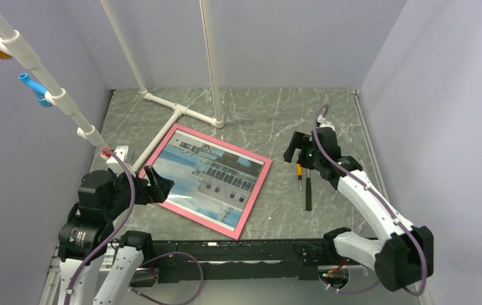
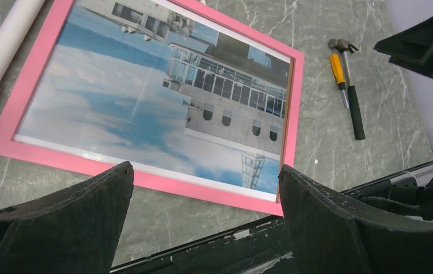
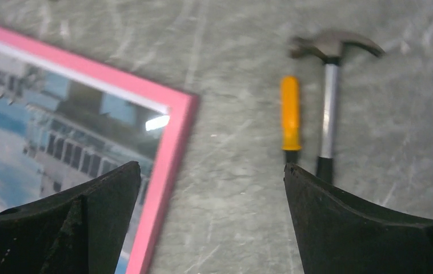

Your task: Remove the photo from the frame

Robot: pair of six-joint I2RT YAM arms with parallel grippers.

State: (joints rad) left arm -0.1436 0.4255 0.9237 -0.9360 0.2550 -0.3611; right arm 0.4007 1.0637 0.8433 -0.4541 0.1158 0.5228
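On grey table (image 1: 276, 121), frame (image 1: 254, 198) face-up, photo (image 1: 206, 181) inside, hammer (image 2: 352, 97) nearby

Even bright overhead light, soft shadows, right wrist view blurred, glare on photo (image 3: 156, 122)

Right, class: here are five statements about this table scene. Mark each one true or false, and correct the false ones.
1. The photo sits inside the frame. True.
2. The frame lies face down. False: its pink front faces up.
3. A hammer lies beside an orange-handled screwdriver. True.
4. The left gripper grips the frame. False: it is open and empty.
5. The right gripper is open. True.
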